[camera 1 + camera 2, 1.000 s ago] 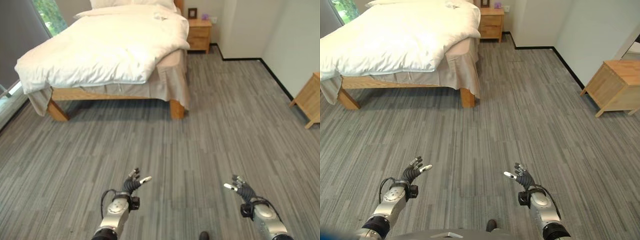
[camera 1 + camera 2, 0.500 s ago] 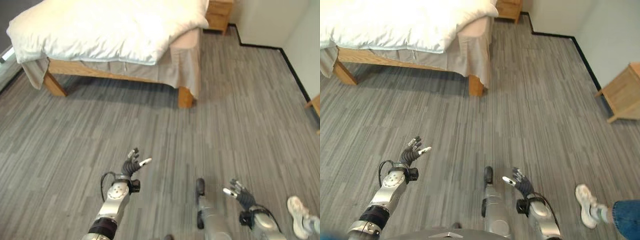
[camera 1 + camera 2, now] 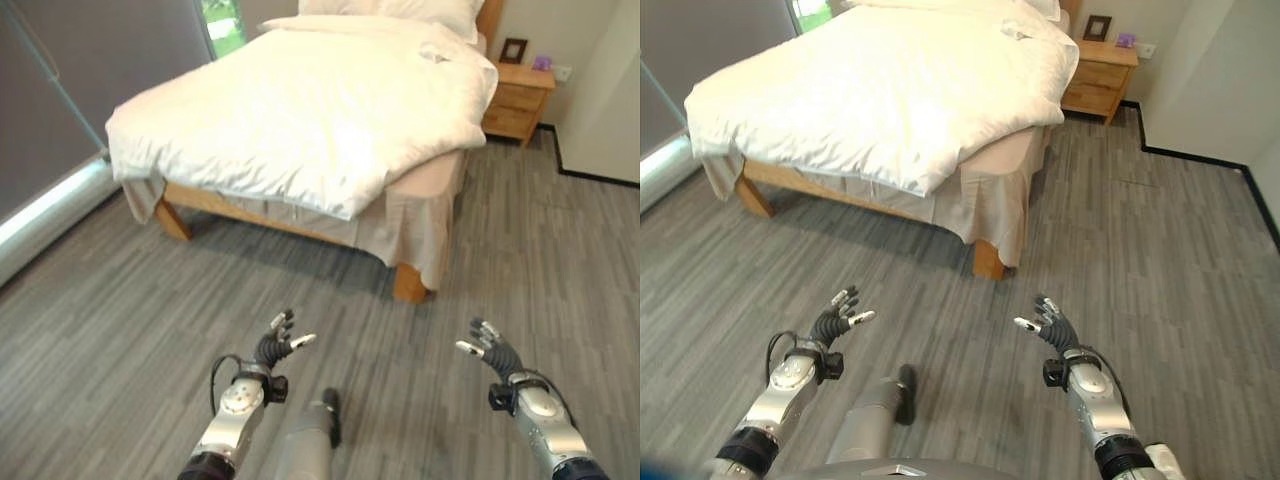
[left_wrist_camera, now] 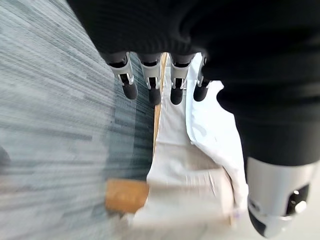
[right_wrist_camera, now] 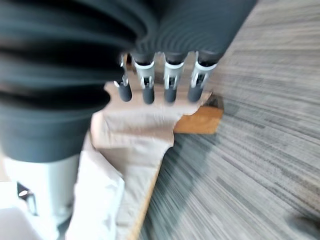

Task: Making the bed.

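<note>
A wooden bed (image 3: 410, 283) stands ahead on the grey floor, with a rumpled white duvet (image 3: 310, 120) spread over it and hanging askew over the near corner. A beige bed skirt (image 3: 1005, 190) shows under the duvet. White pillows (image 3: 400, 8) lie at the head. My left hand (image 3: 270, 348) and right hand (image 3: 495, 350) are both held low over the floor, well short of the bed, fingers relaxed and holding nothing. The bed's corner leg (image 4: 127, 196) and skirt (image 5: 135, 135) show past the fingers in both wrist views.
A wooden nightstand (image 3: 517, 100) with a small picture frame (image 3: 515, 50) stands by the bed's head. A grey curtain and window (image 3: 90, 80) run along the left. A white wall with a black skirting (image 3: 1200, 90) is at the right.
The camera has swung up and left, so the whole bed now shows ahead. The person's shoe at the lower right has gone from view. Both hands stay open and low.
</note>
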Available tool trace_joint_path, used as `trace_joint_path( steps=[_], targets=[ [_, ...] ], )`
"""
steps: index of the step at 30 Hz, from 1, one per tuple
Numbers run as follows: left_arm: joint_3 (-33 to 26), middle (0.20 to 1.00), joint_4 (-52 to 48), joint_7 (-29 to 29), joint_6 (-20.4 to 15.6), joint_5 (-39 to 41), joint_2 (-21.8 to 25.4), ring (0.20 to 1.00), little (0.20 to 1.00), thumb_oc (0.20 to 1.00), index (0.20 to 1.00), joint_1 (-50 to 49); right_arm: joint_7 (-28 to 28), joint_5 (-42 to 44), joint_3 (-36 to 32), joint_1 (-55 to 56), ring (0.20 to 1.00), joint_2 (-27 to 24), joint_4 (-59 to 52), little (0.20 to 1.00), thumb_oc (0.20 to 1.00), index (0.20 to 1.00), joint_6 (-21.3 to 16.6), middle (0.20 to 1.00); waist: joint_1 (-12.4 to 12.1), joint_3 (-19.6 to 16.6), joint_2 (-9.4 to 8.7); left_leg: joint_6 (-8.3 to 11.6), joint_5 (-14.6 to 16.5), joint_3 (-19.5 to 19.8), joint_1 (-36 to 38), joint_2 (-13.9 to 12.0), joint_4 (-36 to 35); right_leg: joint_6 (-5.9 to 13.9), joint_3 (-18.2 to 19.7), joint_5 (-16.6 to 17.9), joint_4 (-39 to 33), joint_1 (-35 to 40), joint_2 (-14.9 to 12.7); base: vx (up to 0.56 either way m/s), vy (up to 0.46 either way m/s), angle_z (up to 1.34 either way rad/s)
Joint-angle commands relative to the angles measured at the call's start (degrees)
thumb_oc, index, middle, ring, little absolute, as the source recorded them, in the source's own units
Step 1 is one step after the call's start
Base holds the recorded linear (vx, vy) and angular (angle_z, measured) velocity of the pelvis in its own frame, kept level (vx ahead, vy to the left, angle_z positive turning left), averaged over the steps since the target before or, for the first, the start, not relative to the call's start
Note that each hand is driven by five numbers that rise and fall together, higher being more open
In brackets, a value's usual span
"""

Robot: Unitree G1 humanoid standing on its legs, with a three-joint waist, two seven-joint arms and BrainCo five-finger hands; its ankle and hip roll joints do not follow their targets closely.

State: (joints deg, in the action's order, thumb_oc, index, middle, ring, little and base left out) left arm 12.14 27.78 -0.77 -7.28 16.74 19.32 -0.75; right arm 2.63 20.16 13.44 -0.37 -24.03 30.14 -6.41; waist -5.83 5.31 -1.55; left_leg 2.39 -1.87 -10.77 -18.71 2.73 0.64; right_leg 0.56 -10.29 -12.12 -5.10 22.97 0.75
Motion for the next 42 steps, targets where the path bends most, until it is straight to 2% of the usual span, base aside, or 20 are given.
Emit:
trace_joint_path(
  steps=[1,2,3,4,5,6,7,9,10,11,12,14,15,16,18,21,26,31,37,42],
  targets=[
    [-0.64,1.000,-4.10,1.41,-2.54,-0.95,0.27,1.000,1.000,1.000,1.000,2.63,0.79,-1.52,-3.06,-2.64,1.000,-0.07,-3.01,1.000,1.000,1.000,-2.05,1.000,-2.37,0.78,-1.03,1.12,-14.03,-4.59,1.64,-1.81,-3.66,2.38,5.28,9.10,0.85,-7.68,2.59,0.59,-0.030,-0.11],
    [-1.82,1.000,-5.80,1.87,-2.47,-1.19,0.71,1.000,1.000,1.000,1.000,0.76,1.17,-1.83,-2.67,-3.24,1.000,0.73,-4.31,1.000,1.000,1.000,-1.71,1.000,-2.88,-0.65,-1.61,-1.20,-13.12,-7.64,3.57,-1.28,-4.09,2.70,5.92,7.59,2.44,-6.27,2.78,0.58,0.004,-0.14],
    [-1.96,1.000,-6.38,1.85,-2.69,-1.54,0.74,1.000,1.000,1.000,1.000,-0.02,1.36,-2.10,-2.05,-2.96,1.000,1.47,-4.34,1.000,1.000,1.000,-1.92,1.000,-3.33,-1.74,-2.14,-2.86,-12.15,-7.74,4.80,-0.60,-4.43,3.21,5.74,7.39,4.67,-6.59,2.21,0.76,0.022,-0.18],
    [-2.28,1.000,-5.98,1.94,-2.68,-2.44,0.71,1.000,1.000,1.000,1.000,-0.51,1.79,-2.64,-1.52,-3.41,1.000,2.90,-3.18,1.000,1.000,1.000,-2.28,1.000,-4.85,-2.54,-4.09,-4.48,-10.06,-7.23,5.56,0.92,-2.77,5.88,4.74,11.57,10.42,-7.08,0.46,0.43,0.071,-0.25],
    [-2.33,1.000,-6.06,2.04,-2.57,-2.55,1.05,1.000,1.000,1.000,1.000,-0.47,1.71,-3.35,-1.09,-4.00,1.000,3.55,-2.69,1.000,1.000,1.000,-2.20,1.000,-5.62,-2.31,-5.11,-5.56,-7.97,-8.44,6.30,1.36,-1.56,10.08,4.01,17.01,17.54,-9.37,-0.92,0.52,0.020,-0.42],
    [-2.38,1.000,-6.58,1.58,-2.60,-2.50,2.03,1.000,1.000,1.000,1.000,0.23,1.75,-3.41,-0.12,-5.29,1.000,4.41,-2.36,1.000,1.000,1.000,-1.78,1.000,-5.36,-0.60,-4.09,-6.18,-5.65,-8.52,10.15,-1.25,-0.54,14.44,3.67,26.52,35.74,-17.00,-1.60,0.34,0.001,-0.52],
    [-2.39,1.000,-6.56,1.58,-2.61,-2.50,2.02,1.000,1.000,1.000,1.000,0.27,1.75,-3.40,-0.12,-5.34,1.000,4.40,-2.33,1.000,1.000,1.000,-1.79,1.000,-5.34,-0.62,-4.15,-6.21,-5.64,-8.54,10.02,-1.19,-0.48,14.44,3.67,26.37,36.05,-17.23,-1.69,0.42,0.000,-0.49],
    [-1.79,1.000,-6.41,0.95,-2.94,-3.40,2.90,1.000,1.000,1.000,1.000,1.64,1.88,-3.80,0.37,-5.82,1.000,4.72,-2.59,1.000,1.000,1.000,-1.60,1.000,-3.12,0.37,-2.36,-7.09,-3.60,-6.31,14.53,-1.54,-0.82,14.22,3.38,25.42,40.03,-23.08,-4.29,0.46,0.092,0.12],
    [-1.35,1.000,-6.56,0.62,-3.16,-3.91,3.45,1.000,1.000,1.000,1.000,2.82,1.51,-3.67,0.20,-5.88,1.000,4.31,-3.27,1.000,1.000,1.000,-1.70,1.000,-1.21,1.25,-0.36,-7.06,-3.13,-4.00,18.69,-1.75,-2.60,10.80,0.71,21.25,39.83,-29.40,-7.44,0.39,0.078,0.52],
    [-1.36,1.000,-6.55,0.61,-3.15,-3.91,3.43,1.000,1.000,1.000,1.000,2.84,1.51,-3.67,0.20,-5.90,1.000,4.29,-3.28,1.000,1.000,1.000,-1.69,1.000,-1.10,1.20,-0.28,-7.02,-3.22,-3.88,18.60,-1.84,-2.62,10.72,0.54,21.36,39.68,-29.38,-7.36,0.35,-0.008,0.54],
    [-0.86,1.000,-6.57,0.87,-3.33,-3.68,3.85,1.000,1.000,1.000,1.000,3.83,1.37,-3.09,-0.30,-5.72,1.000,4.04,-3.83,1.000,1.000,1.000,-1.69,1.000,-0.05,1.44,0.13,-6.25,-2.65,-2.12,20.64,-1.69,-3.38,9.09,-1.05,19.73,32.25,-30.65,-10.18,0.25,-0.116,0.85],
    [0.18,1.000,-6.69,1.36,-3.58,-3.29,4.12,1.000,1.000,1.000,1.000,4.52,1.16,-2.98,-1.48,-4.54,1.000,3.31,-5.55,1.000,1.000,1.000,-1.76,1.000,0.98,1.33,-0.52,-4.51,-1.25,0.26,22.06,-1.11,-3.60,9.16,-2.46,21.34,18.53,-30.16,-14.78,0.33,-0.192,0.97],
    [0.73,1.000,-6.62,1.30,-3.71,-3.98,4.48,1.000,1.000,1.000,1.000,4.83,1.01,-3.35,-1.92,-4.28,1.000,2.80,-6.31,1.000,1.000,1.000,-1.82,1.000,1.70,1.66,-0.72,-4.32,-0.82,1.74,22.93,-1.14,-3.93,10.09,-1.73,22.79,15.98,-29.42,-14.90,0.24,-0.177,0.92],
    [1.27,1.000,-6.43,1.26,-3.71,-4.53,4.58,1.000,1.000,1.000,1.000,5.27,0.85,-3.61,-2.69,-3.44,1.000,2.16,-8.32,1.000,1.000,1.000,-1.69,1.000,2.60,1.57,-1.34,-4.10,-0.71,3.48,23.19,-0.84,-4.23,9.95,1.74,20.74,13.37,-27.76,-12.18,0.21,-0.152,0.85],
    [2.16,1.000,-5.26,2.04,-4.13,-5.83,3.84,1.000,1.000,1.000,1.000,5.16,1.08,-4.01,-2.54,-3.27,1.000,2.52,-7.29,1.000,1.000,1.000,-1.76,1.000,1.11,-0.13,-2.83,-3.93,-0.33,3.96,23.57,-0.43,-5.39,10.19,-0.34,20.37,8.45,-24.22,-11.74,0.19,-0.155,0.86],
    [1.81,1.000,-4.79,2.63,-4.13,-5.25,3.33,1.000,1.000,1.000,1.000,3.80,1.54,-4.66,-2.53,-3.72,1.000,1.57,-8.34,1.000,1.000,1.000,-1.72,1.000,0.86,-1.53,-3.12,-3.48,-0.51,4.88,23.10,-0.52,-5.64,10.22,-0.76,20.85,5.31,-22.18,-10.78,0.14,-0.128,0.75],
    [1.60,1.000,-6.41,5.09,-3.96,-3.28,3.87,1.000,1.000,1.000,1.000,-0.02,2.27,-5.60,-4.67,-7.38,1.000,-5.69,-11.71,1.000,1.000,1.000,-2.22,1.000,-0.23,-2.72,-3.28,-2.58,-0.60,6.42,21.57,-1.06,-5.64,9.35,-2.88,19.35,3.82,-20.84,-9.70,0.07,-0.066,-0.06],
    [2.12,1.000,-7.30,6.75,-3.94,-0.79,4.87,1.000,1.000,1.000,1.000,-2.72,1.90,-6.65,-4.54,-17.60,1.000,-17.85,-13.64,1.000,1.000,1.000,-2.69,1.000,-1.22,-2.76,-4.05,-2.20,-0.47,7.29,21.18,-1.03,-5.64,9.25,-3.93,19.19,3.17,-20.10,-9.27,0.04,-0.012,-0.01],
    [5.86,1.000,-6.89,6.94,-3.72,1.22,4.84,1.000,1.000,1.000,1.000,-3.38,-0.17,-11.05,8.76,-39.86,1.000,-23.44,-1.57,1.000,1.000,1.000,-2.63,1.000,-3.27,-2.53,-4.86,-1.86,-0.54,8.16,20.58,-1.18,-5.64,9.00,-4.55,18.73,2.95,-20.03,-8.86,0.02,0.002,0.08],
    [7.57,1.000,-7.61,5.77,-3.04,3.28,5.99,1.000,1.000,1.000,1.000,-2.08,-3.64,-13.99,17.59,-57.27,1.000,-17.85,16.20,1.000,1.000,1.000,-0.54,1.000,-5.96,-1.01,-5.10,-1.76,-1.19,9.29,19.21,-1.24,-5.64,8.77,-5.21,18.95,2.77,-20.67,-8.54,-0.02,-0.003,0.07]
  ],
)
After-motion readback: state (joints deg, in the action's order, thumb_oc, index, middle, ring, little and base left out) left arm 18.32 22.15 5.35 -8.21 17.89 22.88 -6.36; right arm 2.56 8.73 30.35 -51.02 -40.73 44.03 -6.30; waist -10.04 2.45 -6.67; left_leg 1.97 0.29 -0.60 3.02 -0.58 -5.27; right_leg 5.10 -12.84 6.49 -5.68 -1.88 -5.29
